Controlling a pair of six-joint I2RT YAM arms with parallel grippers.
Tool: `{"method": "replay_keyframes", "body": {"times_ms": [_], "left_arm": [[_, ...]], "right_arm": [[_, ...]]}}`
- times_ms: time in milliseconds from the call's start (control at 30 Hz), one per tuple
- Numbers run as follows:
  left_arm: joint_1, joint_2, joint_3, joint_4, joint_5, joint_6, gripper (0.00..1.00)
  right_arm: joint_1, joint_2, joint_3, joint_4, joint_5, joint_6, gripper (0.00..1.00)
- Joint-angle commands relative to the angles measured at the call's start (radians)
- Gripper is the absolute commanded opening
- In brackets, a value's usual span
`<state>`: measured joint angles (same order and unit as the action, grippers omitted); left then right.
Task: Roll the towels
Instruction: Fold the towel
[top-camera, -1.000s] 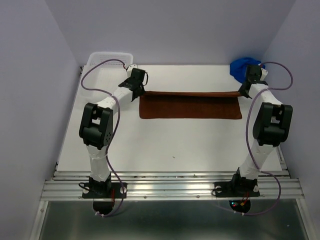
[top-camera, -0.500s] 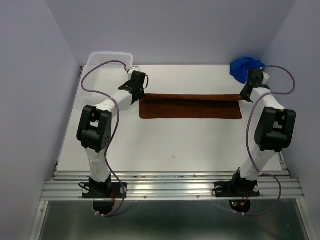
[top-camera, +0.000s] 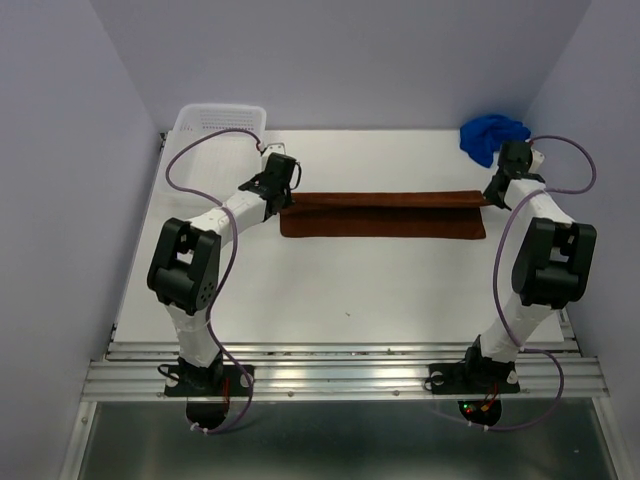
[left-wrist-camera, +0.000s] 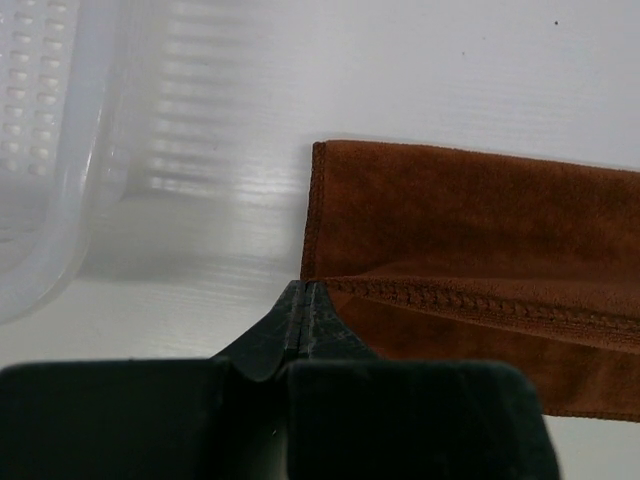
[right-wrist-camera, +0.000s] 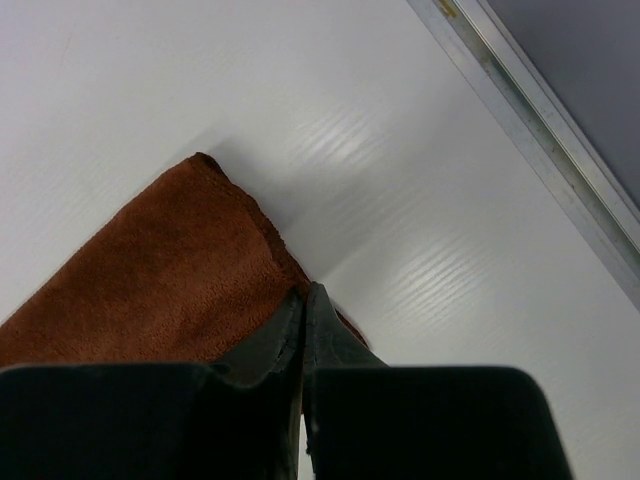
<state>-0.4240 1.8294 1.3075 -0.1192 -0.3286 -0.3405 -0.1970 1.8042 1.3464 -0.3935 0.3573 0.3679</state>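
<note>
White arms (top-camera: 237, 204), black joints (top-camera: 186, 268), looping purple cables (top-camera: 168, 170).

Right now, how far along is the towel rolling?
Done: nothing rolled. In hand: the left gripper and right gripper are shut on the rust-brown towel at its far corners, that edge lifted. Left: rolling it.

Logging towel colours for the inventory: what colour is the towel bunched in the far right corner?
Bright royal blue. The bunched towel shows best in the top external view.
</note>
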Motion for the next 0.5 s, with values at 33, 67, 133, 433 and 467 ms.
{"method": "replay_keyframes", "body": {"times_ms": [33, 67, 133, 433, 467], "left_arm": [[0.019, -0.047, -0.037, -0.002, -0.072, 0.041, 0.00], [0.019, -0.047, -0.042, -0.002, -0.073, 0.040, 0.00], [0.019, -0.047, -0.050, -0.002, -0.079, 0.038, 0.00], [0.008, -0.033, -0.102, 0.030, -0.021, 0.043, 0.00], [0.008, -0.030, -0.103, 0.032, -0.020, 0.041, 0.00]], "right_arm": [[-0.027, -0.042, -0.015, 0.015, 0.060, -0.030, 0.01], [-0.027, -0.043, -0.019, 0.015, 0.060, -0.029, 0.01], [-0.027, -0.045, -0.033, 0.015, 0.058, -0.027, 0.01], [-0.036, -0.022, -0.050, 0.016, 0.057, -0.034, 0.01], [-0.036, -0.019, -0.050, 0.016, 0.058, -0.034, 0.01]]}}
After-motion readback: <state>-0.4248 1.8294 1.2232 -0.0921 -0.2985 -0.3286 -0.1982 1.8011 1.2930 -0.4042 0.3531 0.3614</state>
